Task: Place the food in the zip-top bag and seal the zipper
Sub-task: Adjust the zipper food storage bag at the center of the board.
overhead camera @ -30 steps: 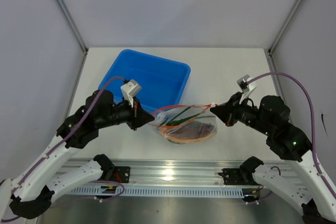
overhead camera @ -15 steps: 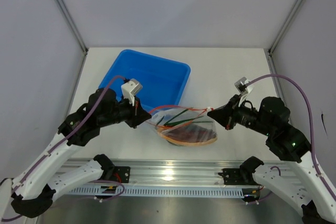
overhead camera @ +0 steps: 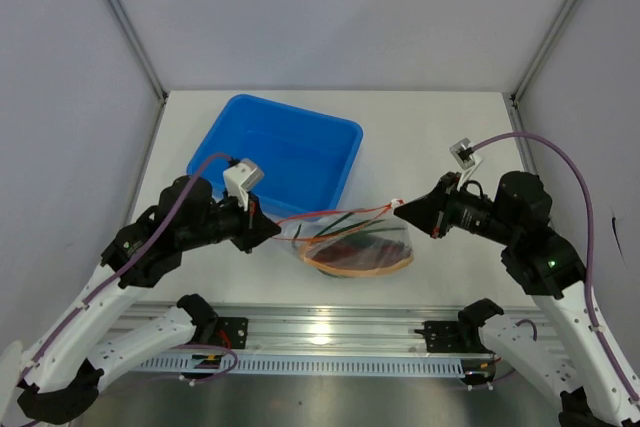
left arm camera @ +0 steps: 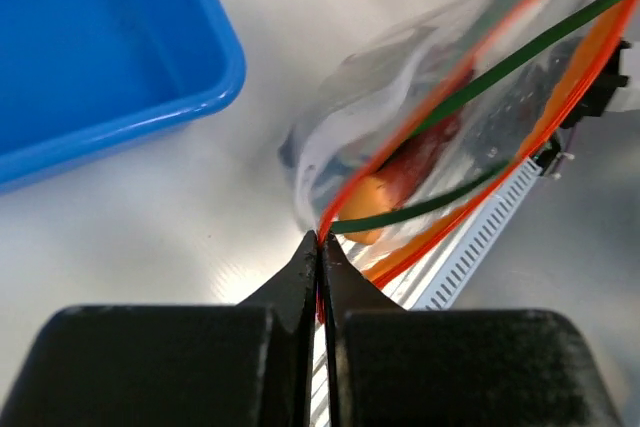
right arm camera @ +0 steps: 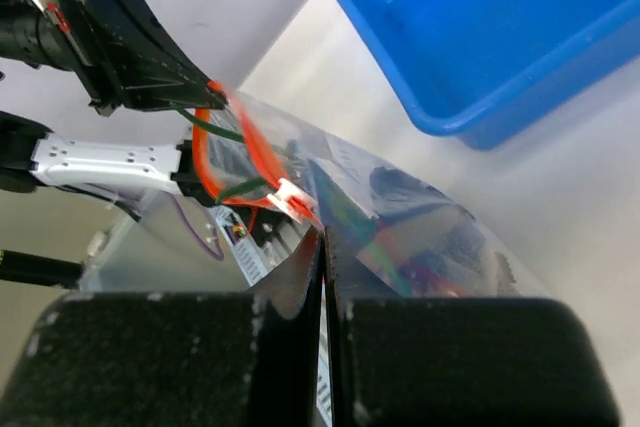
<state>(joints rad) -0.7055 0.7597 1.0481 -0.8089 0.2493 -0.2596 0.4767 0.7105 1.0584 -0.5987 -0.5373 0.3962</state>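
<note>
The clear zip-top bag hangs between my two grippers just in front of the blue tray. The food lies inside it: a purple-red and orange slice. The orange-red zipper runs along the bag's top. My left gripper is shut on the bag's left corner, seen close up in the left wrist view. My right gripper is shut on the bag's right corner, right by the zipper's white slider.
The blue tray stands behind the bag at the middle left. The metal rail runs along the table's near edge below the bag. White walls close in the table on the left, right and back.
Both grippers are about as far apart as before and the bag's top is a little straighter. The left gripper has shifted slightly down and left; the bag hangs a little lower.
</note>
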